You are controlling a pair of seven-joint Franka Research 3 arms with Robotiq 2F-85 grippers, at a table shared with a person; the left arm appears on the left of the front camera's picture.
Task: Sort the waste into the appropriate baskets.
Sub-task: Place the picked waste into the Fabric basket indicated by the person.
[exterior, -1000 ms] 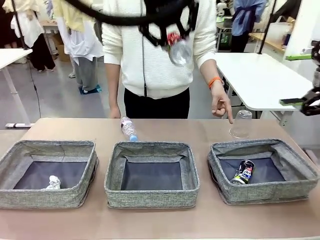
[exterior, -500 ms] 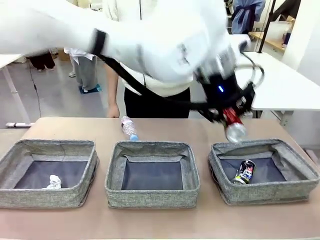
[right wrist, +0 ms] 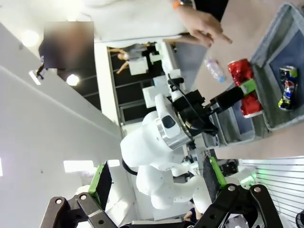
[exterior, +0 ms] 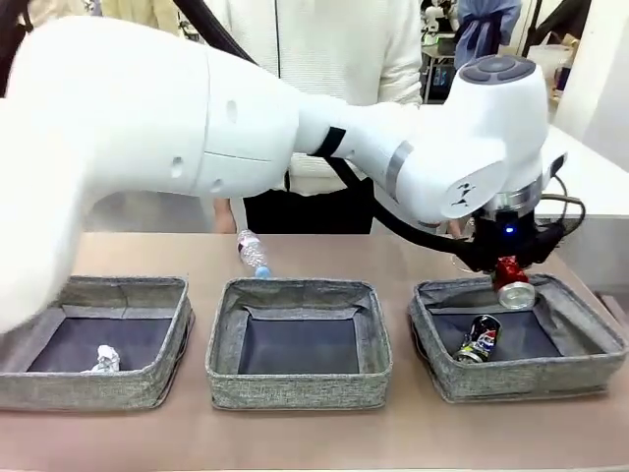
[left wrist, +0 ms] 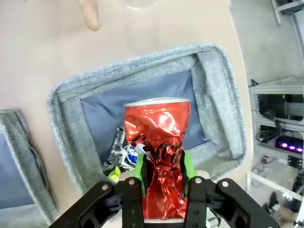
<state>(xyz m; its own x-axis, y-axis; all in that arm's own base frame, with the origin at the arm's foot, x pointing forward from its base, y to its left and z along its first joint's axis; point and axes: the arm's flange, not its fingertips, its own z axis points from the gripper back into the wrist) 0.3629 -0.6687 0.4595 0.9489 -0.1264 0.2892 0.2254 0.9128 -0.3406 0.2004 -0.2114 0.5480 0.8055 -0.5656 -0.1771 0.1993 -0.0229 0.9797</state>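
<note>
Red crushed can point(left wrist: 159, 142) sits clamped in the left jaws, which are drawn narrow onto it. It hangs above the right bin point(exterior: 590, 369), inside the line of its walls, and has not been let go yet. On that bin's dark lining, just below and beside the held can, lies the black can point(exterior: 479, 339), so metal seems to be collecting here.

Next to the right bin stands the middle bin point(exterior: 295, 388), with nothing visible in it. One bin further on, the left bin point(exterior: 88, 388) holds the paper ball point(exterior: 103, 359).

Two pieces lie on the counter point(exterior: 314, 433) outside any bin. The bottle point(exterior: 253, 252) is well to the right bin's left, behind the middle bin's far wall. The cup point(left wrist: 140, 4) stands just beyond the right bin's far wall, near the person's finger point(left wrist: 89, 14).

The right jaws stand wide and hold nothing, raised off to the side, well apart from the right bin.

By my reckoning the job is about half done. Paper and one can are sorted, and the red can needs only a release. The bottle and cup remain, and both likely belong in the middle bin.
</note>
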